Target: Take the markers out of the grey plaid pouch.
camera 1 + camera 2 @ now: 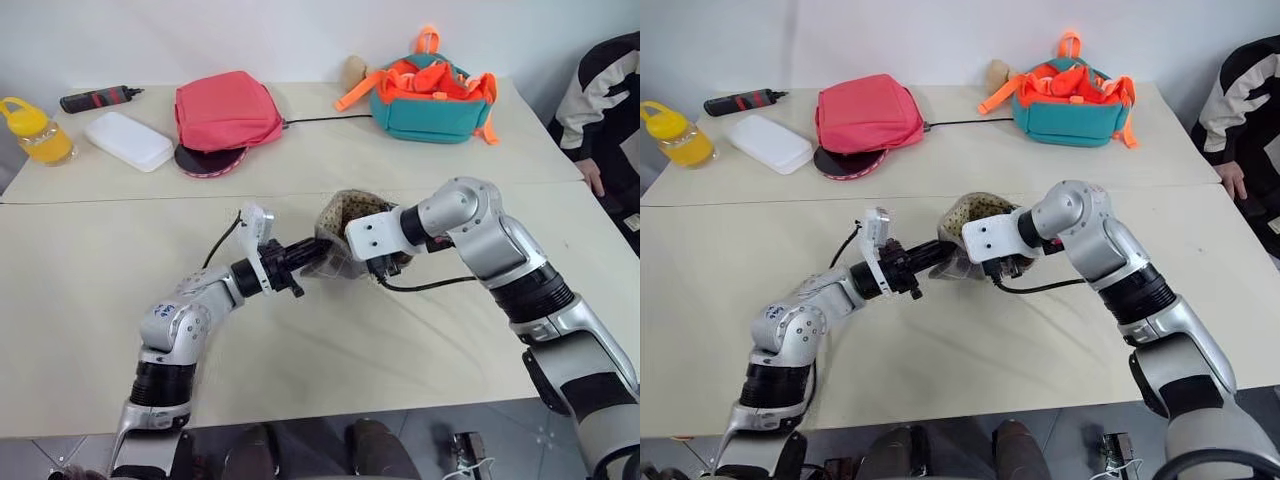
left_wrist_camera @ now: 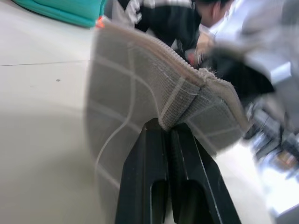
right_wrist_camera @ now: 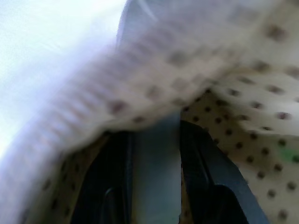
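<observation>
The grey plaid pouch (image 1: 340, 235) hangs above the middle of the near table (image 1: 80, 300), mouth open and its dotted beige lining showing, held between my two arms. My left gripper (image 2: 169, 128) is clenched on a fold of the pouch's checked fabric at its edge. My right gripper (image 3: 156, 126) reaches down into the opening with its fingers (image 3: 201, 163) closed on something among the dotted lining; what they hold, I cannot tell. On the far table lie a pink-red bag (image 1: 225, 110), a teal-and-orange backpack (image 1: 432, 95), a white box (image 1: 128, 140), a yellow bottle (image 1: 35, 130) and a black cylinder with a red band (image 1: 98, 98). A person's sleeve (image 1: 600, 95) shows at the right edge.
</observation>
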